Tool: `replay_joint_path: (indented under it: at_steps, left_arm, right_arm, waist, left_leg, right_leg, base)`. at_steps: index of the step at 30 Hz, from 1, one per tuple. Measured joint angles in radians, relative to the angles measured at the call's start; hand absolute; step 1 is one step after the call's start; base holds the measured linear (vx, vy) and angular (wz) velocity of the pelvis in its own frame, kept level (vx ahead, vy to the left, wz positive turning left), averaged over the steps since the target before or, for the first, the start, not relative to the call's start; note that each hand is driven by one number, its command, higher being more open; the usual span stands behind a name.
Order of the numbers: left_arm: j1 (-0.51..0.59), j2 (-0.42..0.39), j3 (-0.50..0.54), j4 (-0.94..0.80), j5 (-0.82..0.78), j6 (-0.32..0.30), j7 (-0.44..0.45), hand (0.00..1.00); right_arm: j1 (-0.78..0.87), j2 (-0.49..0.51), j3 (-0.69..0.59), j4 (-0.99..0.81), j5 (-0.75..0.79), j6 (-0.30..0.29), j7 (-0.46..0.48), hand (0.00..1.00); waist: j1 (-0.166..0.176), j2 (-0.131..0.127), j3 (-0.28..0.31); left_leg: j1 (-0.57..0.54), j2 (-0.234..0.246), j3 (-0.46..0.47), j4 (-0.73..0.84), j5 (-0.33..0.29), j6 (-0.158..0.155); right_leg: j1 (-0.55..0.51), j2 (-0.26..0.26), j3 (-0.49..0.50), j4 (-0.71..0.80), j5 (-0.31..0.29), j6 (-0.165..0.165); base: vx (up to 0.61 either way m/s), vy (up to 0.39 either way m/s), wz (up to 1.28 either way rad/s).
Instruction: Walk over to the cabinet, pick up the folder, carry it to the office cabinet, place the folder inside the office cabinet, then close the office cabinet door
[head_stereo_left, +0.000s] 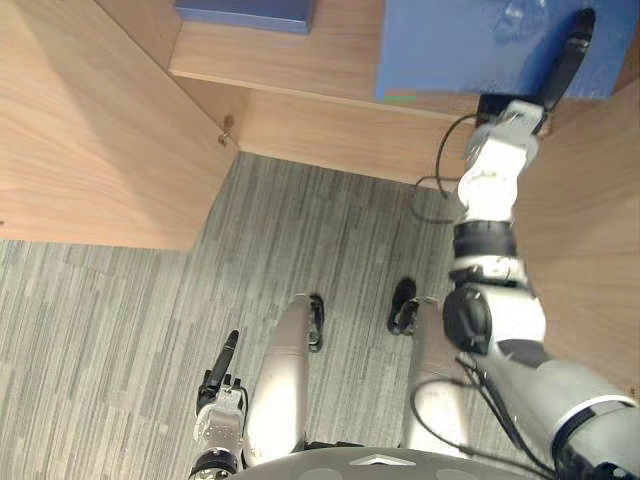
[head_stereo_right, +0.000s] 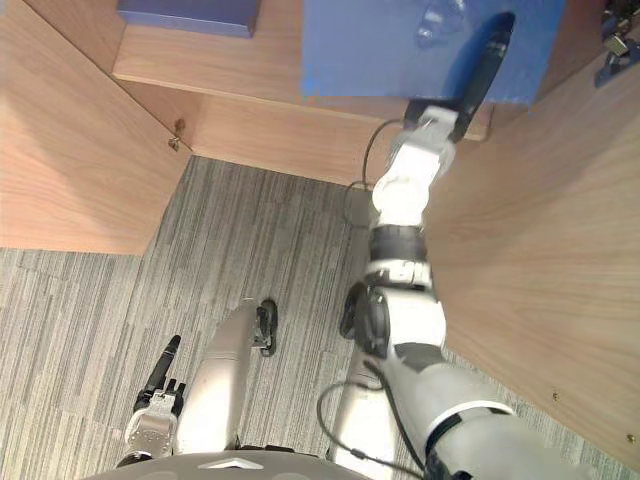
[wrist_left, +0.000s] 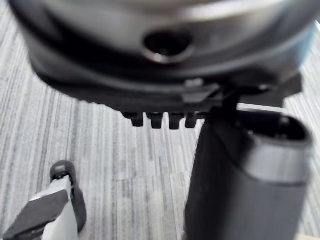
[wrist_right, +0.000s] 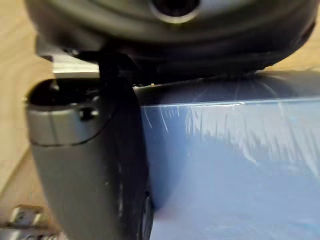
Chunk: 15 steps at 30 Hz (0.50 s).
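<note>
The right hand (head_stereo_left: 562, 65) reaches into the open cabinet and grips the blue folder (head_stereo_left: 450, 45). Its thumb (wrist_right: 85, 165) lies flat along the folder's top face, and the folder's near edge runs in against the palm; the fingers beneath are hidden. The folder sits over the wooden shelf (head_stereo_left: 300, 60), its near edge stopping just short of the shelf's front. Well to the hand's left on the same shelf lies a darker blue box (head_stereo_left: 245, 12). The left hand (head_stereo_left: 222, 378) hangs low over the carpet (head_stereo_left: 330, 230), fingers relaxed, empty.

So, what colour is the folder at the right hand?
The folder is plain blue; the left eye view shows it best.
</note>
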Motion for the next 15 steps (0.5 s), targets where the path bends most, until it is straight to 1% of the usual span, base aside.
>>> replay_joint_path:
  at_steps: [2,3,4,5,7,11,13,15]
  left_arm:
    - [0.000,0.000,-0.002,-0.001,0.000,0.000,-0.002,1.00]
    - [0.000,0.000,-0.003,-0.001,0.000,0.000,-0.003,1.00]
    - [0.000,0.000,-0.003,-0.003,0.000,0.000,-0.003,1.00]
    - [0.001,0.000,-0.002,-0.008,0.000,0.000,-0.002,1.00]
    - [0.002,0.000,-0.002,-0.011,0.000,-0.001,-0.002,1.00]
    - [0.018,0.001,0.000,-0.020,0.001,-0.002,-0.001,1.00]
    - [0.036,0.001,0.012,-0.030,0.012,-0.002,-0.001,1.00]
    - [0.046,0.000,0.048,-0.027,0.037,-0.001,0.005,1.00]
  right_arm:
    - [-0.044,-0.045,-0.030,0.065,0.019,0.030,-0.019,0.00]
    - [-0.067,-0.074,-0.039,0.109,0.044,0.036,-0.034,0.00]
    - [-0.076,-0.089,-0.039,0.128,0.049,0.038,-0.042,0.00]
    - [-0.100,-0.110,-0.038,0.162,0.059,0.039,-0.053,0.00]
    - [-0.133,-0.135,-0.037,0.189,0.086,0.045,-0.071,0.00]
    - [-0.179,-0.179,-0.034,0.204,0.120,0.049,-0.095,0.00]
    - [-0.200,-0.202,-0.034,0.208,0.125,0.048,-0.110,0.00]
    - [-0.223,-0.241,-0.034,0.220,0.125,0.044,-0.117,0.00]
  waist:
    - [0.007,0.002,-0.001]
    - [0.017,0.002,-0.001]
    - [0.021,0.003,0.000]
    - [0.022,0.009,0.003]
    - [0.030,0.022,0.007]
    - [0.046,0.027,0.007]
    - [0.045,0.028,0.007]
    - [0.047,0.032,0.009]
  left_leg:
    - [-0.012,-0.014,-0.024,-0.001,0.007,-0.008]
    - [-0.011,-0.023,-0.034,-0.004,0.011,-0.015]
    - [-0.011,-0.028,-0.040,-0.008,0.014,-0.018]
    - [-0.011,-0.040,-0.054,-0.014,0.022,-0.025]
    - [-0.010,-0.045,-0.069,-0.023,0.030,-0.030]
    - [-0.013,-0.070,-0.098,-0.047,0.054,-0.044]
    - [-0.022,-0.079,-0.113,-0.050,0.063,-0.052]
    - [-0.027,-0.087,-0.130,-0.056,0.073,-0.058]
  right_leg:
    - [0.000,-0.018,-0.022,0.014,-0.013,-0.004]
    - [0.002,-0.031,-0.033,0.022,-0.020,-0.011]
    - [0.003,-0.038,-0.038,0.027,-0.025,-0.013]
    - [0.009,-0.050,-0.051,0.033,-0.033,-0.016]
    - [0.017,-0.057,-0.066,0.035,-0.039,-0.020]
    - [0.018,-0.084,-0.089,0.053,-0.060,-0.027]
    - [0.019,-0.096,-0.108,0.062,-0.068,-0.032]
    - [0.019,-0.108,-0.122,0.070,-0.076,-0.037]
  base:
    - [0.02,-0.027,0.37]
    - [0.02,-0.029,0.33]
    - [0.02,-0.037,0.40]
    - [0.01,-0.039,0.38]
    - [-0.01,-0.052,0.33]
    - [-0.02,-0.056,0.33]
    - [-0.01,-0.036,0.32]
    - [-0.01,-0.024,0.27]
